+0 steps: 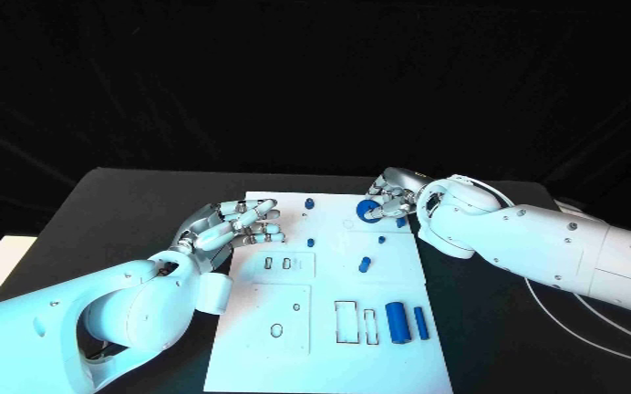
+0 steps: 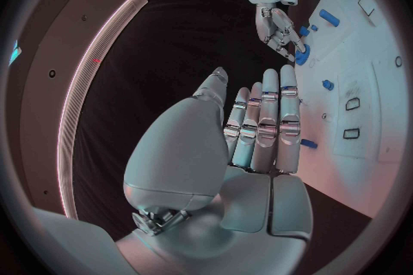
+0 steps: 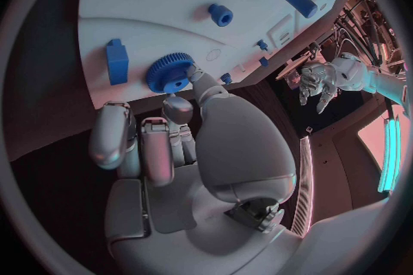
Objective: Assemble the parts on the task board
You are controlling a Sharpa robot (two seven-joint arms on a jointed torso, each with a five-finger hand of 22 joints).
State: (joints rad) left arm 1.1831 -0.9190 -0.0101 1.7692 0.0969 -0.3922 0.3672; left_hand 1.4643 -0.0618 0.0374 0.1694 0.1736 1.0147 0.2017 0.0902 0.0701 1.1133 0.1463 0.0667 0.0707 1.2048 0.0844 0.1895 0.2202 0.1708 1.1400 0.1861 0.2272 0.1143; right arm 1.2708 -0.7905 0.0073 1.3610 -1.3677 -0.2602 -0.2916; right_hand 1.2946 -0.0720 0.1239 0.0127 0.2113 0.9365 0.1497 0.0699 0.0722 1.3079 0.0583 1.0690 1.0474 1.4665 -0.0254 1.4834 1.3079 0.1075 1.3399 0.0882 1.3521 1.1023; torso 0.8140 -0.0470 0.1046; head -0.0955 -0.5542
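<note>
Your right hand [image 3: 176, 144] pinched the blue gear [image 3: 168, 74] at its fingertips, apparently to seat it on the task board [image 1: 329, 321]. Your left hand [image 1: 237, 225] held nothing, its fingers straight and close together, hovering above the board's edge.

Black table [image 1: 131, 202] (dark backdrop behind)

Dim, cool light; dark surroundings; wrist views bend at edges.

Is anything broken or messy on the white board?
Nothing looks broken or spilled. The blue parts sit neatly on the task board. The right hand pinches the blue gear at the board's far edge, and the left hand hovers open at its left side.
</note>
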